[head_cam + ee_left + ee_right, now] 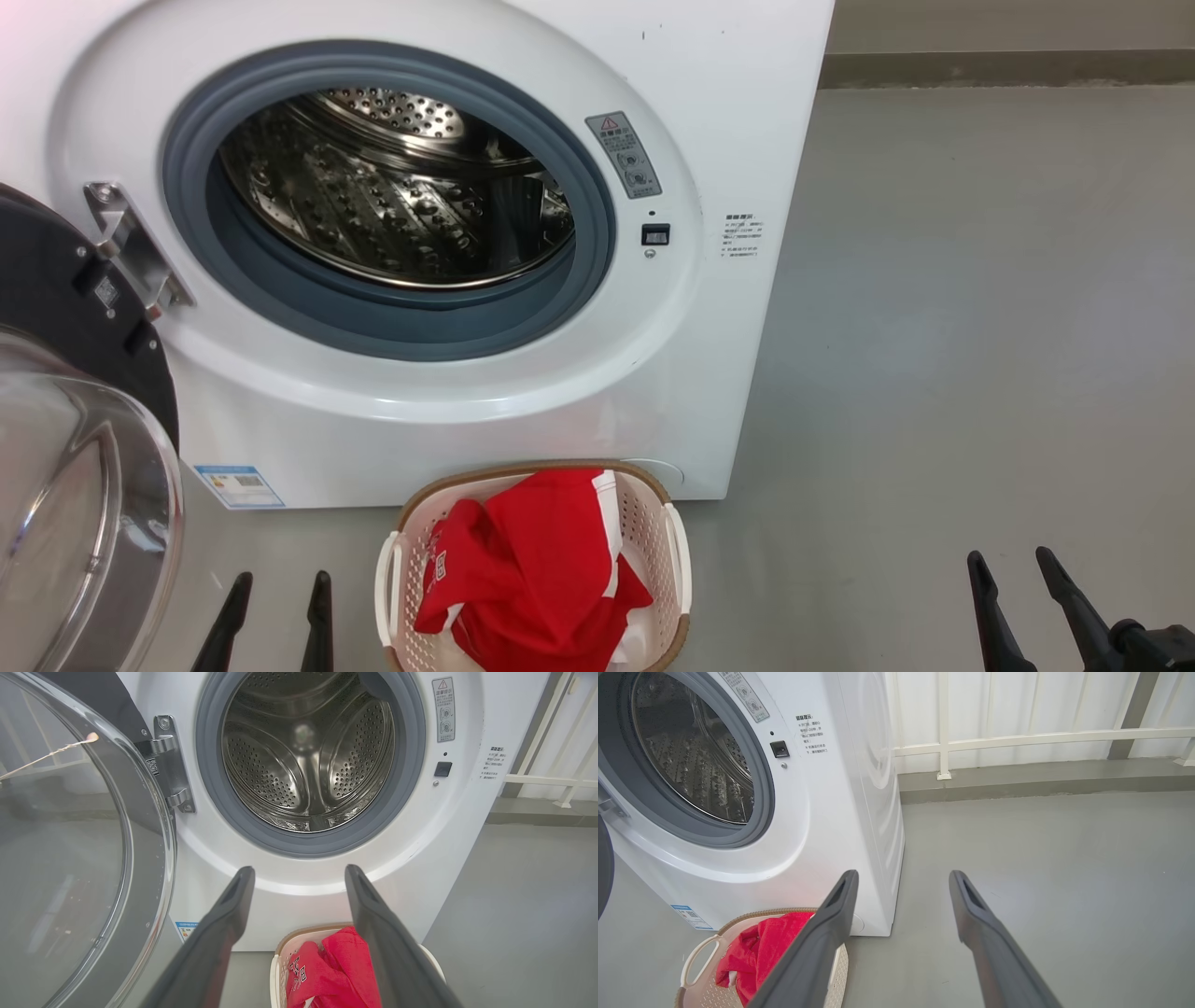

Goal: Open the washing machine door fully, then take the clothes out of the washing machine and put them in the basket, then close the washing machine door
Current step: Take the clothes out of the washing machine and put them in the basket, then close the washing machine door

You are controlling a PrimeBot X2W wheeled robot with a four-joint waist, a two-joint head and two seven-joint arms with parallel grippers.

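Drum point(392, 187) looks empty and the red clothes point(532, 569) are in the basket point(653, 485) at bottom centre, so I reckon closing's left. Washing machine door point(65, 448) stands open at lower left of head view, just left of my L gripper point(283, 579), the nearer arm. L gripper and R gripper point(1008, 555) are both spread wide, holding nothing.

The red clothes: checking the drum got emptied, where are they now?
In the head view the bright red fabric clothes lie in the cream perforated plastic basket, bottom centre, before the white washing machine.
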